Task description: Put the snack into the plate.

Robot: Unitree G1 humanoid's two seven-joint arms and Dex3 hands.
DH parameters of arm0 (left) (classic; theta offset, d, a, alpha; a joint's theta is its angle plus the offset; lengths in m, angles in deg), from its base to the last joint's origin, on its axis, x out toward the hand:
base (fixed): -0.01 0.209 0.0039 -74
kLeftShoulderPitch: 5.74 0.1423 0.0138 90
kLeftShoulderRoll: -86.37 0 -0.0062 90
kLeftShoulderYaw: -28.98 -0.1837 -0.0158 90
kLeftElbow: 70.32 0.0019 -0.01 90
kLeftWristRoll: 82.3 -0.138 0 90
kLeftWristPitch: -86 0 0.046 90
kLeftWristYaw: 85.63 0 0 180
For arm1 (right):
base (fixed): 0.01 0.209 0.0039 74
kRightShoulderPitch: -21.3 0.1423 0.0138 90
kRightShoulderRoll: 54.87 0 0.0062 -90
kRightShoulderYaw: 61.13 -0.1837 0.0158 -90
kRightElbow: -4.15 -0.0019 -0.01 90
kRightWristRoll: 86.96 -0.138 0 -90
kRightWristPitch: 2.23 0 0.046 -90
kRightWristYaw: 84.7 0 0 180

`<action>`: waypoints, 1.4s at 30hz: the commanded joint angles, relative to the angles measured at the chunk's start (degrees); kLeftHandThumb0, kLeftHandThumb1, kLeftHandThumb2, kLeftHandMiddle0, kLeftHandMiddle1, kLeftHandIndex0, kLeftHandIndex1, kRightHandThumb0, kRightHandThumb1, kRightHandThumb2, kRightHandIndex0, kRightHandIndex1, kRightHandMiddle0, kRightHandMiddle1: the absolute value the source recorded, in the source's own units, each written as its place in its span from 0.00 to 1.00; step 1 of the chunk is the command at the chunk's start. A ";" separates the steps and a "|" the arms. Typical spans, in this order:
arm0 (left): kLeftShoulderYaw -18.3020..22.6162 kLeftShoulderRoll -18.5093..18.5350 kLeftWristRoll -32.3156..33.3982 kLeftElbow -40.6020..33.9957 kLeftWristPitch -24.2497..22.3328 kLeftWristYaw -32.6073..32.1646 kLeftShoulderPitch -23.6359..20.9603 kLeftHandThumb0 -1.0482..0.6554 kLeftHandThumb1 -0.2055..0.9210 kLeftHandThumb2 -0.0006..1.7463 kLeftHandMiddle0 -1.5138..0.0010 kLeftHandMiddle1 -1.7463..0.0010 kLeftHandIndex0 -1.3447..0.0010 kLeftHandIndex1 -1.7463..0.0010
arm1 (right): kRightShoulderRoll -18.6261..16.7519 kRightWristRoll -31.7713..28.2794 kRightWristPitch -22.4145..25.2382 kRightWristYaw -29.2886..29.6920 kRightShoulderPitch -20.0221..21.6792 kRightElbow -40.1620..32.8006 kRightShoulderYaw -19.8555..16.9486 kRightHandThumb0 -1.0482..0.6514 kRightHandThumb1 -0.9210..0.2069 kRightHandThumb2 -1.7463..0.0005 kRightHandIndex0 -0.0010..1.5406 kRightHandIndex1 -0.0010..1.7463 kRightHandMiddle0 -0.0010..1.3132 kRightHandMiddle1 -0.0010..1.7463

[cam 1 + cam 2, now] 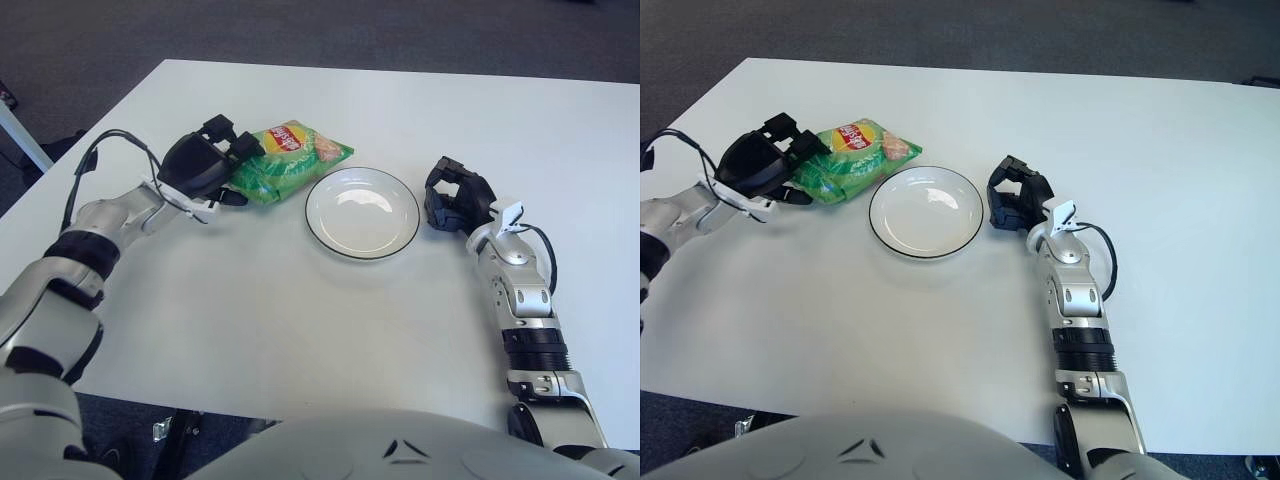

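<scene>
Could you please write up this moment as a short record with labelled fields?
surface: white table
snack: green chip bag, left of the plate, apart from its rim
plate: white plate with dark rim, nothing in it
left hand: left hand, fingers closed on the bag's left end
right hand: right hand, fingers curled, holding nothing, just right of the plate
task status: snack not yet in the plate

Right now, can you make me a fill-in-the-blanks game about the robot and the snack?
1. The left hand holds the ____ snack bag.
2. The white plate has ____ on it.
3. The snack bag lies on the plate's ____ side.
4. The right hand shows to the ____ of the plate.

Missing words: green; nothing; left; right
</scene>
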State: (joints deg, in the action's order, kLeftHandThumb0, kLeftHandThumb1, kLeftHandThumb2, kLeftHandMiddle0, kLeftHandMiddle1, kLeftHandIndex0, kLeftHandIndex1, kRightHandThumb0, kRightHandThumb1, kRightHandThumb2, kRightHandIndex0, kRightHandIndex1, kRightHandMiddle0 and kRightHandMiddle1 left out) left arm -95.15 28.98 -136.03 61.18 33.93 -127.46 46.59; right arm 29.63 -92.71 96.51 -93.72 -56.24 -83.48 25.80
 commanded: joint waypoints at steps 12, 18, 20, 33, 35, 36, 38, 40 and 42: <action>9.13 3.12 0.05 -13.65 -3.73 2.30 12.27 0.29 0.78 0.50 0.79 0.28 0.89 0.19 | 0.38 1.14 4.78 0.74 -1.98 2.61 0.47 0.35 0.47 0.30 0.81 1.00 0.42 1.00; 11.32 2.83 -0.26 -16.24 -3.41 1.82 14.76 0.29 0.79 0.50 0.77 0.29 0.87 0.19 | 0.66 1.15 4.50 0.36 -1.76 3.06 0.54 0.35 0.47 0.30 0.81 1.00 0.42 1.00; 11.82 2.53 -0.23 -16.65 -3.27 1.98 15.20 0.29 0.79 0.50 0.76 0.29 0.87 0.19 | 0.79 1.15 4.35 0.19 -1.64 3.36 0.54 0.35 0.47 0.30 0.81 1.00 0.42 1.00; 13.02 0.59 -0.07 -15.71 -2.14 2.14 15.54 0.26 0.79 0.47 0.90 0.38 0.98 0.27 | 1.48 1.64 4.97 0.14 -1.35 3.63 1.09 0.35 0.46 0.30 0.81 1.00 0.42 1.00; 12.96 0.32 -0.20 -15.00 -1.96 1.79 15.37 0.26 0.80 0.46 0.92 0.42 0.99 0.30 | 1.58 1.52 4.92 0.06 -1.38 3.61 1.11 0.35 0.46 0.30 0.81 1.00 0.42 1.00; 12.95 0.14 -0.29 -14.59 -1.81 1.36 15.30 0.25 0.80 0.45 0.93 0.44 0.99 0.33 | 1.63 1.50 4.93 0.04 -1.40 3.57 1.12 0.35 0.46 0.30 0.81 1.00 0.42 1.00; 12.96 -0.24 -0.42 -13.82 -1.41 0.31 15.14 0.24 0.82 0.43 0.94 0.50 1.00 0.37 | 1.69 1.54 5.03 0.09 -1.40 3.54 1.17 0.35 0.46 0.30 0.81 1.00 0.42 1.00; 12.97 -0.76 -0.52 -12.90 -0.93 -1.01 14.89 0.23 0.82 0.41 0.96 0.56 1.00 0.43 | 1.71 1.63 5.23 0.22 -1.34 3.54 1.25 0.35 0.46 0.30 0.81 1.00 0.42 1.00; 12.85 -1.33 -0.76 -11.97 -0.55 -2.30 14.57 0.22 0.82 0.39 0.98 0.62 1.00 0.47 | 1.74 1.67 5.42 0.30 -1.31 3.51 1.31 0.35 0.46 0.30 0.81 1.00 0.42 1.00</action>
State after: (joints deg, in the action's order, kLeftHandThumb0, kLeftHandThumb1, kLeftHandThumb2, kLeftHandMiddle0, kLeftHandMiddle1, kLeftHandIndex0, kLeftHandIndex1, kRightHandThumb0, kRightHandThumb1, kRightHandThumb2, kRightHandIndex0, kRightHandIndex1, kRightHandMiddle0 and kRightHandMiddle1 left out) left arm -82.91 28.53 -136.20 47.74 32.67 -127.59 62.15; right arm 30.85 -92.64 98.47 -93.63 -55.25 -82.44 26.62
